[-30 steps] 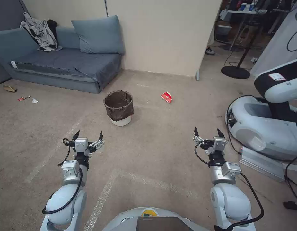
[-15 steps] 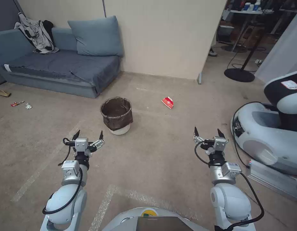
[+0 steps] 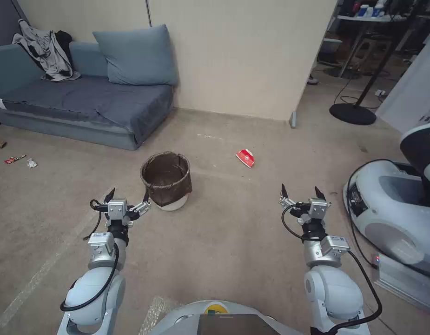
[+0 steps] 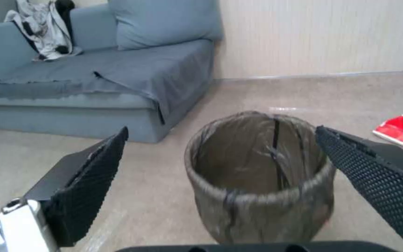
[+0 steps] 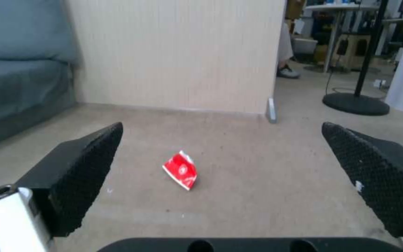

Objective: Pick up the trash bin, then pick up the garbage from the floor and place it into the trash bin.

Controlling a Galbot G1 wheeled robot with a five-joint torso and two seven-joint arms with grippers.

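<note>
The left gripper [image 3: 126,196] is hanging with its fingers spread wide and empty, now just short of the trash bin [image 3: 166,180], while the right gripper [image 3: 298,192] is equally splayed and holding nothing, pointing toward the red-and-white carton [image 3: 245,157] lying well beyond it. Across the earlier head views the whole scene is sliding toward the robot and the arms are keeping their pose. So the base is driving in, not reaching, and the bin is coming within range of a pick-up.
</note>
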